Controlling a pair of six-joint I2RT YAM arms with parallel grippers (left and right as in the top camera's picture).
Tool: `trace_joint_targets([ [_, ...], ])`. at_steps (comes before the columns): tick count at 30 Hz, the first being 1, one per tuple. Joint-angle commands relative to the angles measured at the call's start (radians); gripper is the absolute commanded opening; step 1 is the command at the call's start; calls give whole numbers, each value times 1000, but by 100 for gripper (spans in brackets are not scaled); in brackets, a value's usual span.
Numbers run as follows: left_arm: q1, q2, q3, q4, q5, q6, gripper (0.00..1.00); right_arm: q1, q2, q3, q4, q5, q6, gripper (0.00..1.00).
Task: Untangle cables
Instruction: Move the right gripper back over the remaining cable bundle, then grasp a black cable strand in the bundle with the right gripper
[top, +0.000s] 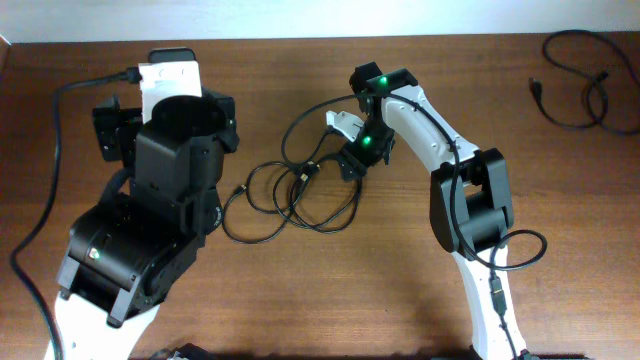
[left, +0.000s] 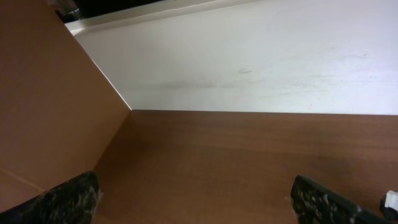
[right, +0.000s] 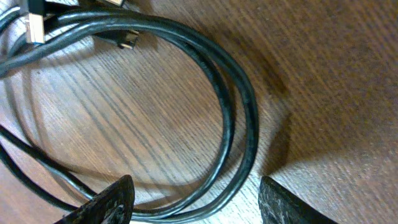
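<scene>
Findings: we observe the cables (top: 303, 178) lying in a tangle of overlapping loops at the centre of the table (top: 480, 80). A separate cable (top: 598, 82) lies at the far right, well apart from them. The right gripper (right: 196, 205) stands at the right edge of the tangle. Its jaws are spread and straddle a doubled loop without pinching it. A small plug (right: 127, 40) rests beyond that loop. The left gripper (left: 199, 202) is on the left. Its jaws are spread wide over bare wood and hold nothing.
</scene>
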Motion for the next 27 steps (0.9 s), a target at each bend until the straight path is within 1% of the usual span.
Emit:
trace_joint_targets([
  [1, 5, -2, 7, -2, -15, 16, 99, -1, 8, -8, 12, 15, 10, 62],
  [5, 5, -2, 7, -2, -15, 16, 99, -1, 8, -8, 36, 15, 21, 62],
  [10, 5, -2, 7, -2, -14, 16, 99, -1, 8, -8, 79, 23, 105, 62],
  [14, 5, -2, 7, -2, -14, 16, 99, -1, 8, -16, 93, 23, 145, 62],
  [22, 5, -2, 7, -2, -14, 16, 99, 0, 8, -177, 185, 23, 159, 62],
  [23, 5, -2, 7, -2, -14, 16, 99, 0, 8, -189, 195, 23, 159, 57],
  [24, 5, -2, 7, -2, -14, 16, 99, 0, 8, -193, 200, 23, 163, 49],
  [25, 5, -2, 7, -2, -14, 16, 99, 0, 8, -194, 202, 23, 167, 29],
  [26, 5, -2, 7, -2, -14, 16, 99, 0, 8, -194, 204, 23, 167, 14],
  [27, 5, -2, 7, -2, -14, 16, 99, 0, 8, -194, 205, 23, 167, 4],
])
